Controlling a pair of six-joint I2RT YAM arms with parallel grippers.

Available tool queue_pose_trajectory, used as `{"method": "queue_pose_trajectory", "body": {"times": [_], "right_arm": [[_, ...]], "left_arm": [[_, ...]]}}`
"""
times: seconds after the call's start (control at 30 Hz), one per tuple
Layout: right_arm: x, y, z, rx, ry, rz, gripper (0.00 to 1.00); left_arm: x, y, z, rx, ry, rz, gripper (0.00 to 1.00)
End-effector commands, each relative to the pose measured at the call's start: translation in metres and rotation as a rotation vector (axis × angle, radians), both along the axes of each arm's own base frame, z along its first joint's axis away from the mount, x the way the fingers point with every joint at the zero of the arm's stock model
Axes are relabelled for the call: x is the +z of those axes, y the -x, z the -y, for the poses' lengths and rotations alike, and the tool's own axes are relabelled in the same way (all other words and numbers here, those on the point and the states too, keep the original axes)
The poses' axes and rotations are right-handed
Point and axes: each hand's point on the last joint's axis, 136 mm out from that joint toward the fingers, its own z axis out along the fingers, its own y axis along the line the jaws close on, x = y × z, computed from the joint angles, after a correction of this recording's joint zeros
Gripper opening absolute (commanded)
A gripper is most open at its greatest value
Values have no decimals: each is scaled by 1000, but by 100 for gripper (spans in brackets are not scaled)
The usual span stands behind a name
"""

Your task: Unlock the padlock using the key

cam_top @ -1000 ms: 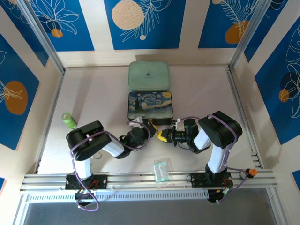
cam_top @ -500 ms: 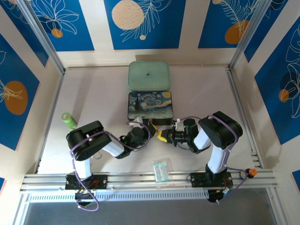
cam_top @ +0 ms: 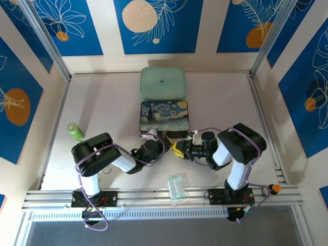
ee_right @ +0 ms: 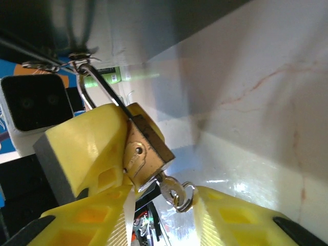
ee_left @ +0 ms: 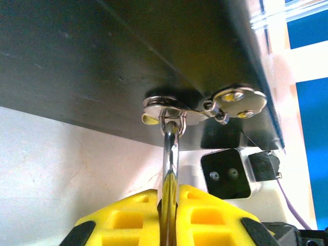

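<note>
From above, my left tool [cam_top: 160, 144] and my right tool [cam_top: 177, 148] meet nose to nose on the worktop [cam_top: 102, 102], just in front of the near wall of the painted box [cam_top: 164, 115], about the middle of that wall. In the left wrist view, my left tool's yellow pads [ee_left: 128, 215] are pressed narrow together on the padlock [ee_left: 170, 154]. Its silver shackle rises from between them to the hasp [ee_left: 177, 108] on the box's dark wall and passes through the hasp's ring. So the lock's long axis runs away from that wall, with the shackle end at the box. In the right wrist view, the brass body hangs aslant off the hasp, shackle end toward the box. Its keyhole end points away from the box, toward my right tool. One pad [ee_right: 82, 148] of my left tool lies flat against the side of the body. The key [ee_right: 165, 182] juts from the keyhole end, roughly in line with the lock, and its small ring is at the free end, farthest from the box. My right tool's jaws stand apart, clamped on nothing. The key's ring sits in the gap between them, close beside one finger, and I cannot tell whether it touches.
</note>
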Motion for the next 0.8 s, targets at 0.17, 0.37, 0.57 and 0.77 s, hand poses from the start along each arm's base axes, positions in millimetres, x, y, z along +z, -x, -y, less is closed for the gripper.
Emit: {"method": "queue_pose_trajectory", "body": {"times": [0.17,0.37,0.57,0.77], "right_arm": [[-21,8,16,-45,113,-19,40],[-22,12,23,-41,183,5,41],[-19,12,35,-32,350,77,42],[-3,10,60,-57,586,243,56]], "left_arm": [[8,10,6,-47,21,-10,0],[7,9,4,-41,14,-9,0],[8,7,4,-40,11,-8,0],[9,8,2,-38,1,-6,0]]}}
